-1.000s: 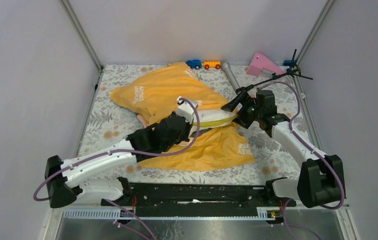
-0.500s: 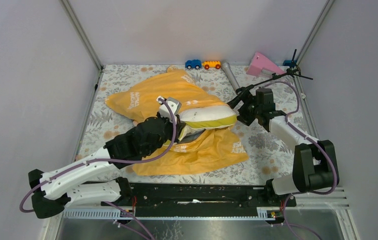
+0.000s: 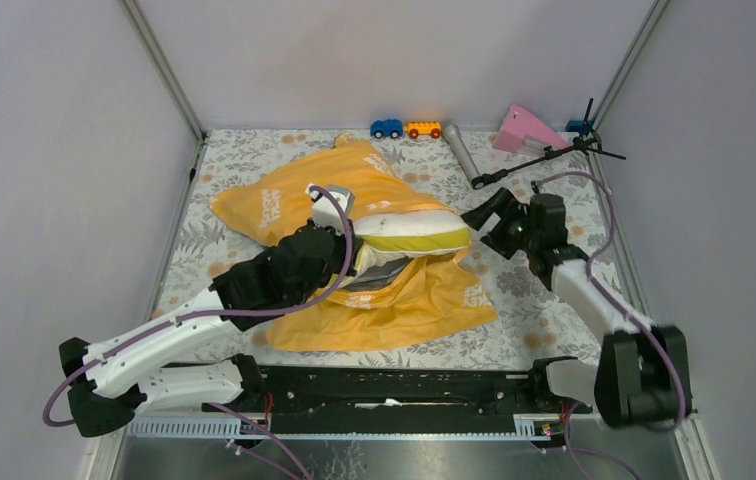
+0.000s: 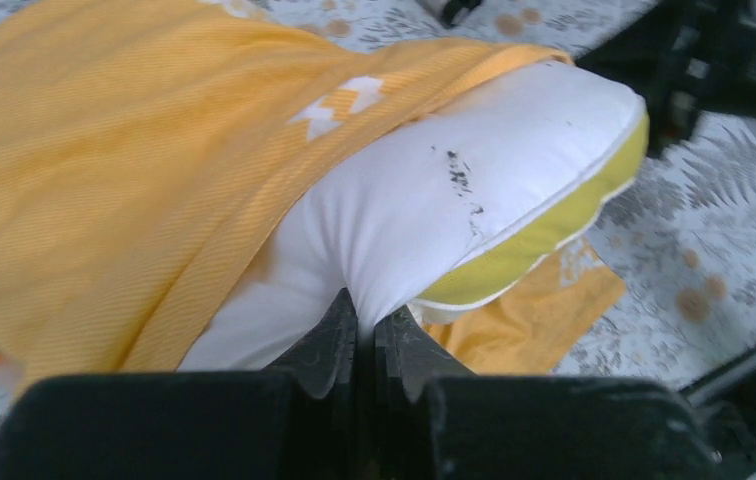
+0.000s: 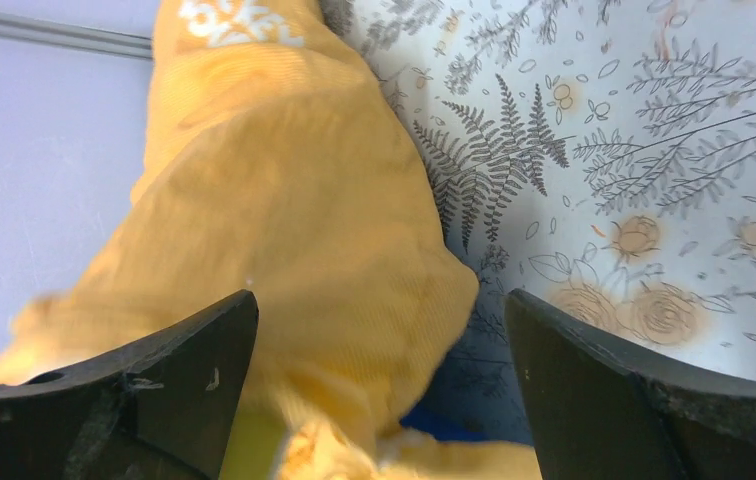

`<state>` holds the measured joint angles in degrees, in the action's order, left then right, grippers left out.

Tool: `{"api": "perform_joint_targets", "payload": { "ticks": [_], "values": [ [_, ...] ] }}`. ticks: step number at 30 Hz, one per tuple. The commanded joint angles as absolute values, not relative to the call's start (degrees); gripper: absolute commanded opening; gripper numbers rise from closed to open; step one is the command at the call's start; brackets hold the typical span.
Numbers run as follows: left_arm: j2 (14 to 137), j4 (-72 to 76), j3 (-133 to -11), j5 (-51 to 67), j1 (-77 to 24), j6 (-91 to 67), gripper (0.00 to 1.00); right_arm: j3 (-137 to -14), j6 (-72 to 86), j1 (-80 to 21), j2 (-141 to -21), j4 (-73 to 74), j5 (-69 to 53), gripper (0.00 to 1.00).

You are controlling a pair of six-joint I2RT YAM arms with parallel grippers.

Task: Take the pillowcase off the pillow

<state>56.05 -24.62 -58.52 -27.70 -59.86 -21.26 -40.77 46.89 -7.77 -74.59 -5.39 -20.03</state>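
Where the pillow [image 3: 416, 230] juts half out of the pillowcase [image 3: 294, 190] on the table [image 3: 199, 250], both look soft, light and limp. Left pincer [image 4: 364, 335]: clenched on a pinch of white pillow. Right pincer [image 5: 379, 300]: spread wide, holding nothing, by the orange hem, the likely hold. Open room lies to the right.

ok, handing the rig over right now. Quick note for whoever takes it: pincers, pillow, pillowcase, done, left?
Left pincer: shut on the pillow, pinching white fabric near its exposed end.
Right pincer: open, holding nothing, off the pillow's right end, with orange cloth ahead of it.
Pillowcase: on the floral mat, covering the pillow's left part and bunched beneath it.
Done: the pillow's yellow-edged right end is out.
Left: free the rest of the pillow. The right pincer probably needs a grip on the pillowcase first.
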Motion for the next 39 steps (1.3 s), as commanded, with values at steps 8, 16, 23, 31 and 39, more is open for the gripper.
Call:
{"api": "perform_joint_targets", "payload": {
  "ticks": [8, 16, 23, 31, 39],
  "values": [
    [56.6, -24.65, -70.58, -35.86, -53.85, -20.46, 0.0, -25.85, 36.08, -7.37, -55.31, -22.54, -28.73, 0.97],
    [57.16, -24.04, -73.29, -29.88, -53.82, -19.6, 0.0, -22.81, 38.12, -7.85, -55.87, -36.04, -37.99, 0.94],
    [57.1, -23.58, -73.76, -26.59, -53.87, -19.64, 0.0, -24.39, 39.41, -8.87, -58.72, -40.46, -37.74, 0.88],
    [53.35, -21.78, -74.15, -21.08, -53.86, -19.23, 0.0, -27.62, 44.86, -9.88, -67.6, -46.55, -36.99, 0.53],
    [48.54, -19.29, -73.91, -14.2, -53.83, -19.7, 0.0, -34.6, 45.16, -16.83, -76.25, -43.46, -29.11, 0.09]
  ]
}}
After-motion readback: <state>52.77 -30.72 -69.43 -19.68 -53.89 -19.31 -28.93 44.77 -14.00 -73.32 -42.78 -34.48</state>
